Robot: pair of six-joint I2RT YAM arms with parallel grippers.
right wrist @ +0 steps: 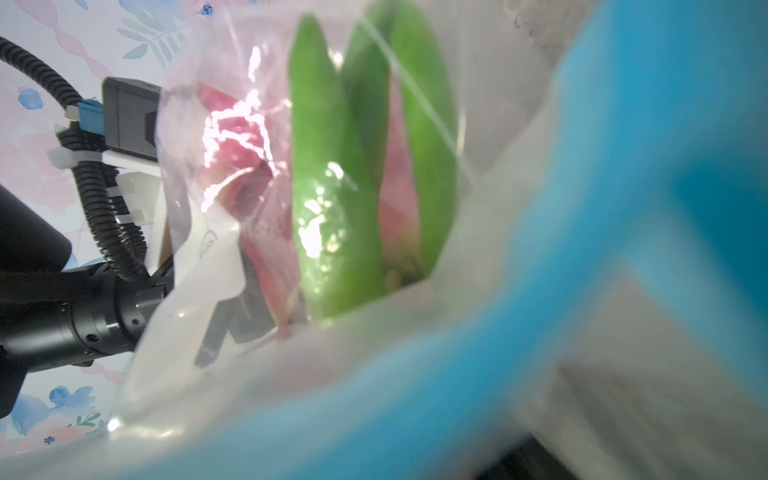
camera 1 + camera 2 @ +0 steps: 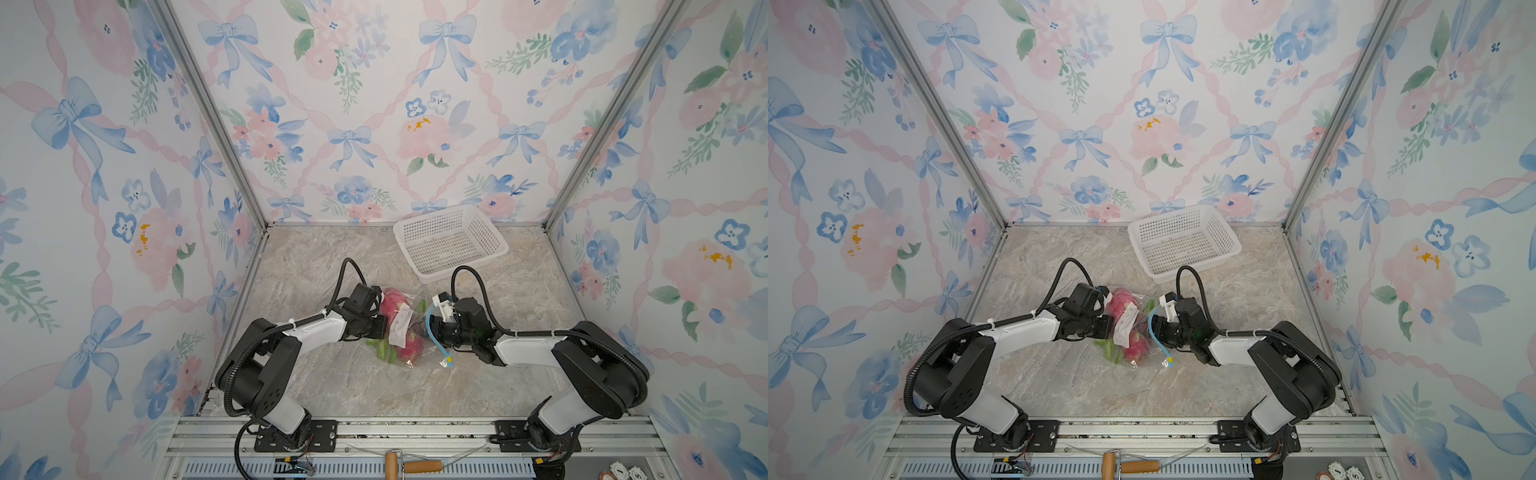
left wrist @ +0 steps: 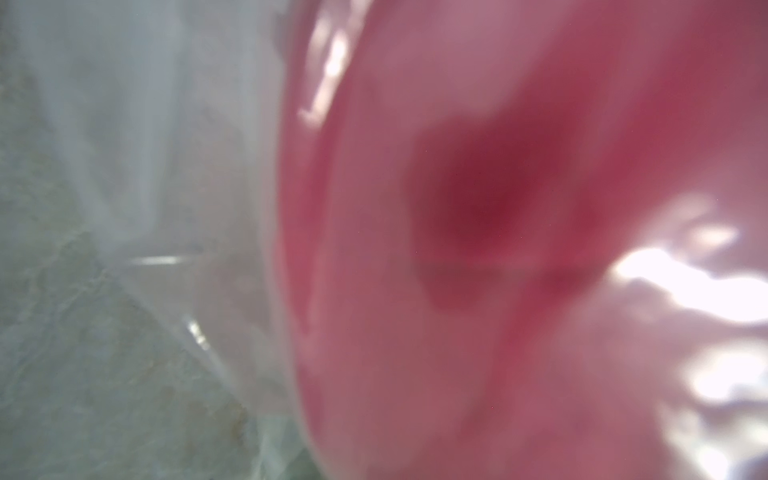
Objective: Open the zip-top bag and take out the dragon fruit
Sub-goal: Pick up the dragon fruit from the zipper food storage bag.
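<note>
The left claw (image 2: 381, 322) was shut, its tips pressed against the left side of the zip-top bag (image 2: 417, 328). I couldn't tell whether any film was caught between them. The right claw (image 2: 433, 328) sat across from it, right at the light-blue zip strip (image 2: 431, 338), and I couldn't make out whether its jaws were apart or together.

The bag lay between the two claws, about mid-surface (image 2: 332, 382). Its long axis ran from the far edge toward the near edge, slanting slightly right. Its zipped mouth faced the right edge, with the yellow tab (image 2: 449, 358) at the strip's near end.

Inside, the pink dragon fruit (image 2: 391, 304) lay along the same line, green leaf tips (image 2: 384, 351) poking out. A white label (image 2: 400, 328) crossed its middle, the print too small to read. The white basket (image 2: 465, 264) stood apart by the far edge.
</note>
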